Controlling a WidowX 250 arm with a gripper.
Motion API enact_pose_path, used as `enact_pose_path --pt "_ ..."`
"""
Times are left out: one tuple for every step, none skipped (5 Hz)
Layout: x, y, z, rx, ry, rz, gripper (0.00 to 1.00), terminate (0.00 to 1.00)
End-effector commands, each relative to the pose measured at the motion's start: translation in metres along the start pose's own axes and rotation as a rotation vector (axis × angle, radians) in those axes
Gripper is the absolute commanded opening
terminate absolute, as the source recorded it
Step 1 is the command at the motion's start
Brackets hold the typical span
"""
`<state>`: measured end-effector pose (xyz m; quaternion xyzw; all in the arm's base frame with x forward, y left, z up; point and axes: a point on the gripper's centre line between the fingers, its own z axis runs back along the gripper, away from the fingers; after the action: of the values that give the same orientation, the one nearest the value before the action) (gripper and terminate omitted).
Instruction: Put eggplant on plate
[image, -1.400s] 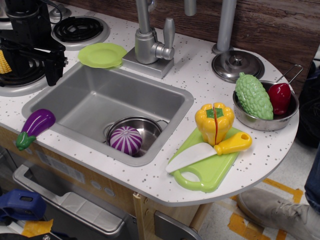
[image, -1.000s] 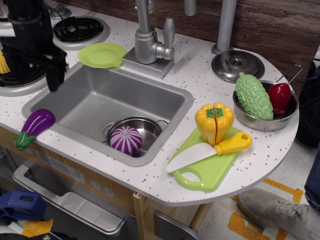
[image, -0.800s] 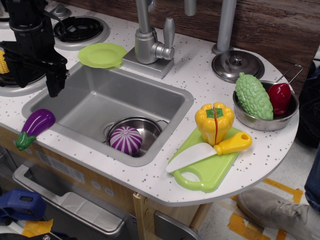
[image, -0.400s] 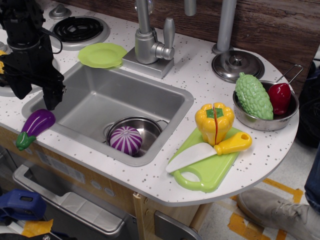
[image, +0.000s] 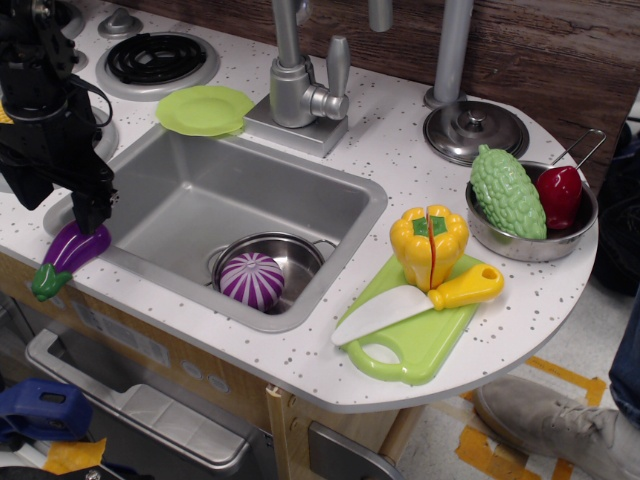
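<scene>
eggplant (image: 66, 256): small, glossy purple, long and slightly curved, with a green stem cap at its lower left end.
eggplant pose: lying on its side, slanted, purple end up and to the right, stem end toward the counter's front edge.
eggplant place: on the speckled counter at the sink's left front corner, well apart from the plate.
plate (image: 204, 109): small, round, lime green, shallow rim, nothing on it.
plate place: flat on the counter at the sink's back rim, just left of the tap base.
</scene>
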<state>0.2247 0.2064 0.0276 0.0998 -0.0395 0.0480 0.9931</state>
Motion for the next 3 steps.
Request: enact_pose_path --pt "-0.003 0.008 -0.004 -0.009 -0.030 0.005 1.00 0.00" --pt "-0.003 0.008 -0.011 -0.026 -0.041 0.001 1.00 0.00" --pt "-0.004 0.004 -0.017 -0.039 -0.052 0.002 1.00 0.00"
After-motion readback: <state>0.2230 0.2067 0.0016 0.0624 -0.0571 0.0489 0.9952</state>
